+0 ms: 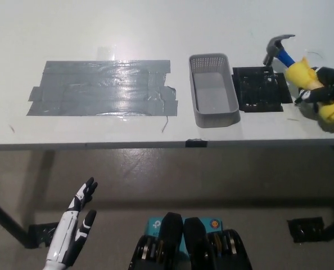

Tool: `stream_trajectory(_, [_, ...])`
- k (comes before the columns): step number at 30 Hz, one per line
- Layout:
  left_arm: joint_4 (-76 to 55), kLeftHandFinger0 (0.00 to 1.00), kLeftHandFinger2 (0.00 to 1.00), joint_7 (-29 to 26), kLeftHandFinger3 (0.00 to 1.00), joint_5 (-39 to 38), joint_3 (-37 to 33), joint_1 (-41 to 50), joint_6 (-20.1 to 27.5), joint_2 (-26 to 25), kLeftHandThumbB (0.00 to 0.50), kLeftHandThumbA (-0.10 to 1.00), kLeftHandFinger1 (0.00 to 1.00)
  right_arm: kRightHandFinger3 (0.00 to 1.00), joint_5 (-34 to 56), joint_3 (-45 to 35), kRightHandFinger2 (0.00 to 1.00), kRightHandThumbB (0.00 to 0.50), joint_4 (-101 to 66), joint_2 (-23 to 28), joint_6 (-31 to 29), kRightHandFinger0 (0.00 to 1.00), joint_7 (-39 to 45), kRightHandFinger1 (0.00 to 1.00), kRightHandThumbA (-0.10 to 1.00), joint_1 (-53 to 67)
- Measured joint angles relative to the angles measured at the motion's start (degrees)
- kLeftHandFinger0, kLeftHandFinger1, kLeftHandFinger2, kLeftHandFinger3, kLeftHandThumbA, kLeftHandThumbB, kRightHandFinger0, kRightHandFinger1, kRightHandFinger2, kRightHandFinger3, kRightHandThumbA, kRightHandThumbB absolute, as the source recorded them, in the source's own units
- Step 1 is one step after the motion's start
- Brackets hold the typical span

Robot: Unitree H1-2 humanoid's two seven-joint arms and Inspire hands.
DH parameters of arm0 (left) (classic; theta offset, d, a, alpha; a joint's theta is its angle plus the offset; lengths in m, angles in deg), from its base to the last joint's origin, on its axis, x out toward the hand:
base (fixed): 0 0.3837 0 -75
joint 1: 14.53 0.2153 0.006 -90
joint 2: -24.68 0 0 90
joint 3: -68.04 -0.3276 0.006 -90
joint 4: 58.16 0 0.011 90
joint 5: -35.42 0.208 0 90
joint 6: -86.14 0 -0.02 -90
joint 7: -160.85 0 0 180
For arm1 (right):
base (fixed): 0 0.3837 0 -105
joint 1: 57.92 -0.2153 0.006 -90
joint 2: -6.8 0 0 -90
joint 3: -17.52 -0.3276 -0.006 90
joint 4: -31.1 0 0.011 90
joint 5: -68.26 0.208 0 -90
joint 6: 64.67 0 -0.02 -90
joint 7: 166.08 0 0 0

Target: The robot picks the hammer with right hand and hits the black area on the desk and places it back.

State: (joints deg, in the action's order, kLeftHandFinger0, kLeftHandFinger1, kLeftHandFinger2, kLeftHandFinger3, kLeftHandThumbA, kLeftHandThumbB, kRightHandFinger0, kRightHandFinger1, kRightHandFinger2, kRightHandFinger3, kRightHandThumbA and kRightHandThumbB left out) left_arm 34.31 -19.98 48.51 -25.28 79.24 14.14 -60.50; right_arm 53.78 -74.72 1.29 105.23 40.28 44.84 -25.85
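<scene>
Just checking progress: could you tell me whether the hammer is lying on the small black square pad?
No, the black right hand holds the yellow-and-blue-handled hammer raised beside the pad.

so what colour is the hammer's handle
Yellow with a blue section near the metal head; the hammer is held in the black right hand. Head view shows it.

No text, label, brand, number or sign can be read on the bench in the head view. The bench (156, 22), the grey tape patch (102, 88), the basket (213, 90), the black pad (261, 89) and the hammer (290, 59) all show plain surfaces. Nothing legible stands on them.
</scene>
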Motion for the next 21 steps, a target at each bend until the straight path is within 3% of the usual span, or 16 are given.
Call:
stream_trajectory(9, [-0.19, 0.94, 1.00, 0.01, 1.00, -0.13, 0.03, 0.00, -0.07, 0.00, 0.138, 1.00, 1.00, 1.00, 5.36, -5.58, 1.00, 0.256, 6.63, -1.77, -1.45, 1.00, -4.36, 1.00, 0.62, -1.40])
stream_trajectory(11, [-0.19, 0.93, 1.00, 0.01, 1.00, -0.15, 0.04, -0.01, -0.07, 0.00, 0.139, 1.00, 1.00, 1.00, 5.59, -5.49, 1.00, 0.272, 6.90, -1.90, -2.23, 1.00, -5.31, 1.00, 0.74, -1.37])
stream_trajectory(12, [-0.19, 0.93, 1.00, 0.01, 1.00, -0.15, 0.04, -0.01, -0.08, 0.00, 0.140, 1.00, 1.00, 1.00, 5.62, -4.95, 1.00, 0.256, 7.01, -2.06, -3.23, 1.00, -6.31, 1.00, 0.79, -1.31])
stream_trajectory(15, [-0.18, 0.92, 1.00, 0.00, 1.00, -0.17, 0.05, -0.03, -0.08, 0.00, 0.129, 1.00, 1.00, 1.00, 4.92, -2.38, 1.00, 0.259, 7.05, -2.23, -5.99, 1.00, -9.24, 1.00, 0.84, -1.08])
stream_trajectory(16, [-0.18, 0.92, 1.00, 0.00, 1.00, -0.17, 0.05, -0.05, -0.08, 0.00, 0.130, 1.00, 1.00, 1.00, 4.65, -1.43, 1.00, 0.295, 7.04, -2.31, -7.08, 1.00, -10.52, 1.00, 0.86, -0.94])
stream_trajectory(18, [-0.17, 0.92, 1.00, 0.00, 1.00, -0.17, 0.05, -0.03, -0.08, 0.00, 0.125, 1.00, 1.00, 1.00, 4.19, -0.52, 1.00, 0.312, 6.84, -2.45, -8.36, 1.00, -12.48, 1.00, 0.92, -0.63])
stream_trajectory(21, [-0.11, 0.92, 1.00, 0.00, 1.00, -0.17, 0.05, -0.04, -0.09, 0.00, 0.126, 1.00, 1.00, 1.00, 2.96, 1.32, 1.00, 0.283, 6.23, -2.57, -9.53, 1.00, -15.50, 1.00, 0.97, -0.12])
